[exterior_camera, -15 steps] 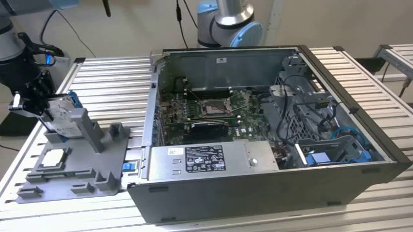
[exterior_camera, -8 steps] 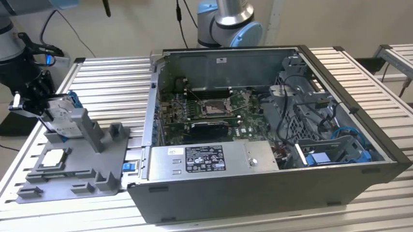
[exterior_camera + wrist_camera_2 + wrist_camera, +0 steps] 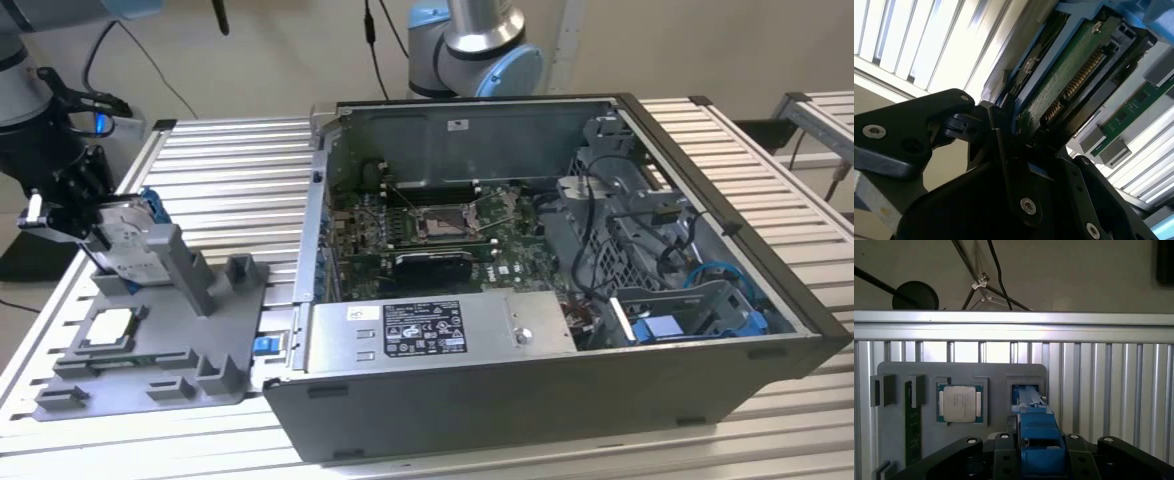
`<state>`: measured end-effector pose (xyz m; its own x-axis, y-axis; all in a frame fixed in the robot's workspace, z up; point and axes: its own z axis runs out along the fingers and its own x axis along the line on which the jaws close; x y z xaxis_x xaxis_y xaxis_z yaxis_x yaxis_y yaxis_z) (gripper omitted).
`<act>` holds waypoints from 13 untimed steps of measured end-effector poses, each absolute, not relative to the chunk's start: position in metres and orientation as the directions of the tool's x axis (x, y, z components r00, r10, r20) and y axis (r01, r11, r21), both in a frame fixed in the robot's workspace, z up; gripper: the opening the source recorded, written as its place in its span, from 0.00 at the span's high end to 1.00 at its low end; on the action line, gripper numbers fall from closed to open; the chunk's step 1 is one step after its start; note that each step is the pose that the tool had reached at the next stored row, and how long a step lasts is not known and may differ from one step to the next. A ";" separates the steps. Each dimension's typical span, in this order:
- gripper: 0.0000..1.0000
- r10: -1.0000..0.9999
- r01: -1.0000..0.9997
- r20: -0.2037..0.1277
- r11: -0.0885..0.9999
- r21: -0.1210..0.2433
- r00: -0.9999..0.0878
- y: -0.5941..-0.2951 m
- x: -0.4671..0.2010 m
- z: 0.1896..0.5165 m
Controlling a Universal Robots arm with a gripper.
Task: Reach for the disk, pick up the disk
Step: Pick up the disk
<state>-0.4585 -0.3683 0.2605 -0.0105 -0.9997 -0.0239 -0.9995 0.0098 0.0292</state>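
At the fixture (image 3: 160,345), gripper (image 3: 83,225) clasping disk (image 3: 130,232) (upright)

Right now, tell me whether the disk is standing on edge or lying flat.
On edge. In the exterior view the disk stands upright in a slot of the gray fixture, its silver face vertical.

No print is clear enough to read. A black label (image 3: 424,328) and a small white sticker (image 3: 360,313) sit on the silver power supply box (image 3: 534,325) inside the open computer case (image 3: 534,400), and a second white sticker (image 3: 458,125) is on the case's back wall. Faint markings cover the square chip (image 3: 959,404) in the grey holder (image 3: 994,372), and any print on the disk (image 3: 130,232) is too small to tell.
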 end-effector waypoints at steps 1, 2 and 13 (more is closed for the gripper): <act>1.00 -1.000 -1.000 -0.025 0.010 0.029 -0.010 -0.368 -0.458 0.261; 1.00 -1.000 -1.000 -0.027 0.010 0.029 -0.010 -0.368 -0.458 0.261; 1.00 -0.999 -1.000 -0.031 0.010 0.029 -0.010 -0.368 -0.458 0.261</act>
